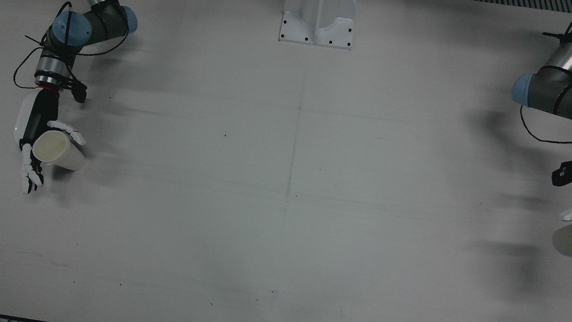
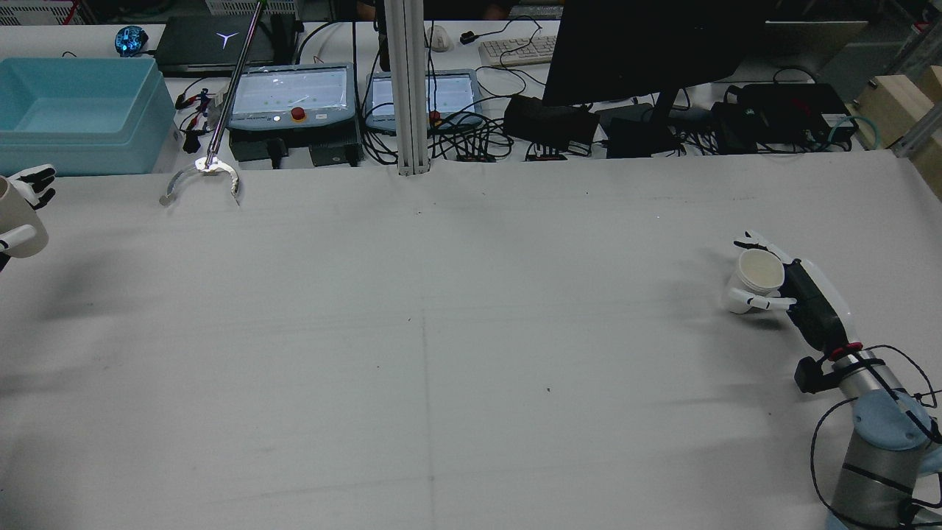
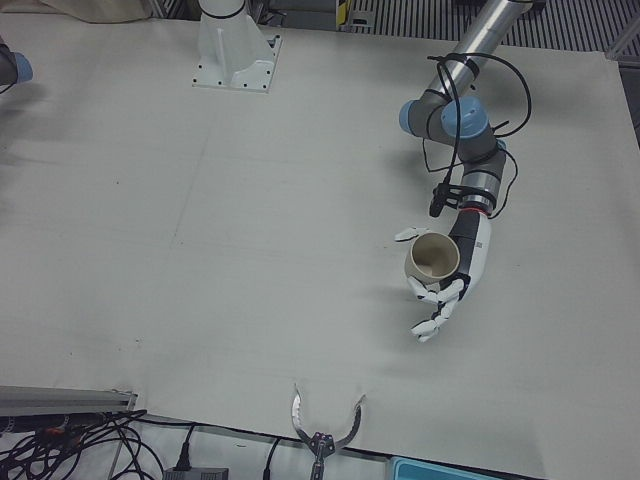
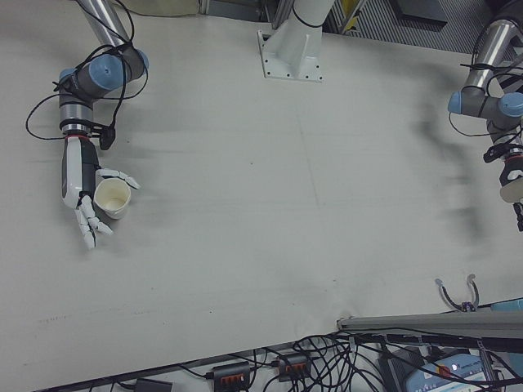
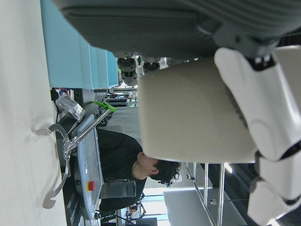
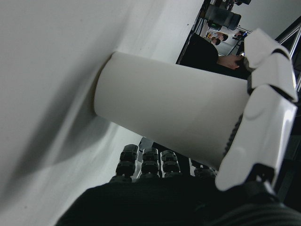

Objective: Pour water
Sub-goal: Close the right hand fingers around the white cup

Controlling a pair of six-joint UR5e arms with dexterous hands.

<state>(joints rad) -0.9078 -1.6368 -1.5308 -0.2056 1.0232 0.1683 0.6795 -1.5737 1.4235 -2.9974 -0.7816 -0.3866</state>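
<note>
Closest to the lens in the right hand view, the white cup (image 6: 174,110) stands with its base on the table (image 6: 56,56), the right hand's fingers (image 6: 263,108) open and straight beside it. In the front view the right hand (image 1: 38,143), at the far left with its arm reaching forward over the table, is open beside this cup; its interior looks pale and the contents cannot be made out. On the opposite side of the table, the left hand (image 3: 452,275) extends from a downward-angled forearm and clasps a tan cup (image 3: 433,258), thumb on one side and fingers on the other. That cup appears lifted clear of the table; its inside looks empty.
</note>
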